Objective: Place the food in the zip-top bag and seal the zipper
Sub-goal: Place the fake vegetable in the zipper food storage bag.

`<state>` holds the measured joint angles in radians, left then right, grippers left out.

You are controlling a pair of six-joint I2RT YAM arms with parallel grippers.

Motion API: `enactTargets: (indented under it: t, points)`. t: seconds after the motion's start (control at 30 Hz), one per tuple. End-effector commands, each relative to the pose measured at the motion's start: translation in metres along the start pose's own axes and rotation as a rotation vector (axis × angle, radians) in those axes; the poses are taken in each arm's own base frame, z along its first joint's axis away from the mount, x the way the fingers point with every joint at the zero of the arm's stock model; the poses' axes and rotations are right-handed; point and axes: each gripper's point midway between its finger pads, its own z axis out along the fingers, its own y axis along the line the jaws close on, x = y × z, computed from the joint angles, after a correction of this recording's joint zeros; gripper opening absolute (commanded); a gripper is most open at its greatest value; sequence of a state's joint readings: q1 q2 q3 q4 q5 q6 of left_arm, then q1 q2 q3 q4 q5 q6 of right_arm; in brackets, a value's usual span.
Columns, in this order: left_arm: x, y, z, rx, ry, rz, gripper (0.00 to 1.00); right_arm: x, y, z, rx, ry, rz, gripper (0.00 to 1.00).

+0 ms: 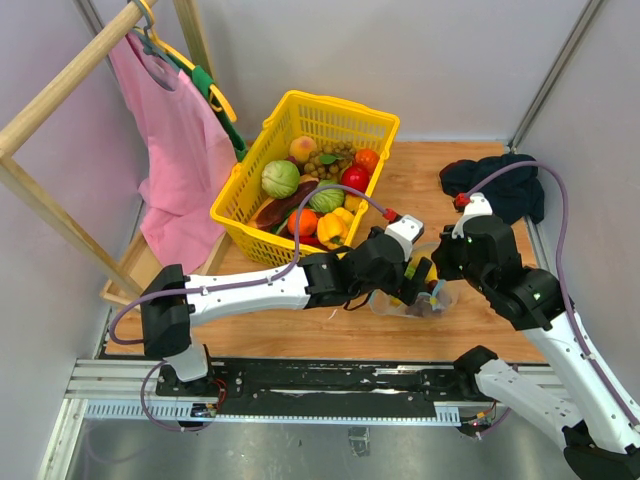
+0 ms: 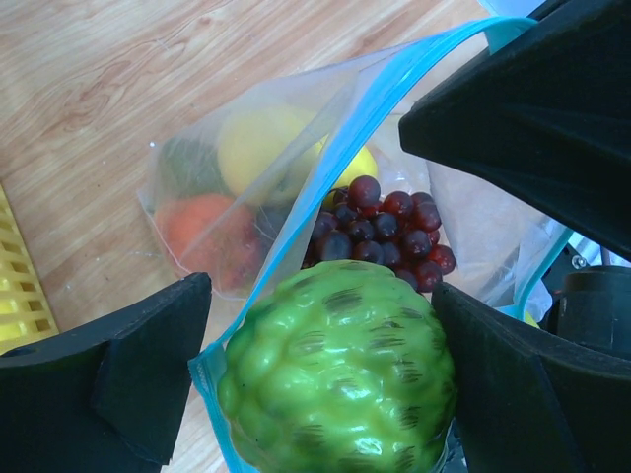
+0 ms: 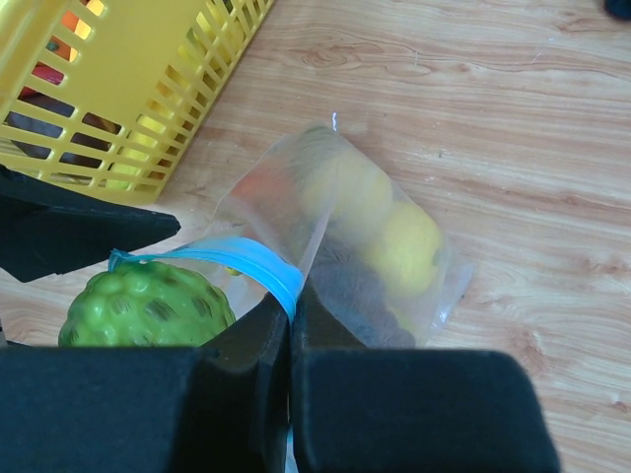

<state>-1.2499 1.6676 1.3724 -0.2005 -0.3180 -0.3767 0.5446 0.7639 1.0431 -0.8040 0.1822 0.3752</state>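
The green bumpy fruit [image 2: 335,345] is between the open fingers of the left claw [image 2: 325,389], right at the open mouth of the zip-top bag [image 2: 197,168], just above the dark grapes [image 2: 380,232] and a yellow lemon [image 2: 261,143] inside. The right claw [image 3: 292,317] is pinched tight on the blue zipper [image 3: 251,258], holding that edge up. The bag lies on the wooden counter [image 3: 513,128] near the yellow basket [image 3: 128,118].

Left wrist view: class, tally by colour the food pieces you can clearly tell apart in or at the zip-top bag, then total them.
Green: 1, the green bumpy fruit at the zip-top bag mouth
Dark purple: 1, the grape bunch
Orange: 1, the orange piece
Yellow: 1, the yellow piece; a second is unclear
Total: 4
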Motion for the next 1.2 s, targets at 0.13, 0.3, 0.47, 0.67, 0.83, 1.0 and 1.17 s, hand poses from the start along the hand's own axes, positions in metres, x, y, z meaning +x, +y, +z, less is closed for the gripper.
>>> enactTargets:
  t: [0.13,0.3,0.47,0.67,0.83,1.0,1.17]
  points:
    - [0.005,0.002,-0.006,-0.024,0.019,-0.039,0.97,-0.014,0.007,0.0,-0.033,-0.058,0.054,0.01]
    - [0.006,0.015,-0.008,-0.096,0.016,-0.053,0.95,-0.015,0.009,0.0,-0.043,-0.059,0.06,0.01]
    - [0.008,0.04,-0.012,-0.228,0.009,-0.033,0.86,-0.016,0.017,0.001,-0.081,-0.058,0.075,0.0]
    - [0.002,0.061,-0.015,-0.347,-0.006,0.02,0.81,-0.019,0.04,0.003,-0.192,-0.051,0.113,0.0]
    - [-0.011,0.061,-0.016,-0.356,-0.04,0.024,0.81,-0.014,0.051,0.007,-0.244,-0.012,0.117,0.01]
    - [-0.002,0.047,-0.003,-0.287,-0.024,0.003,0.88,-0.012,0.056,0.009,-0.267,-0.008,0.137,0.0]
    - [0.008,0.038,0.004,-0.241,0.008,-0.017,0.98,-0.011,0.054,0.009,-0.257,-0.012,0.138,0.01]
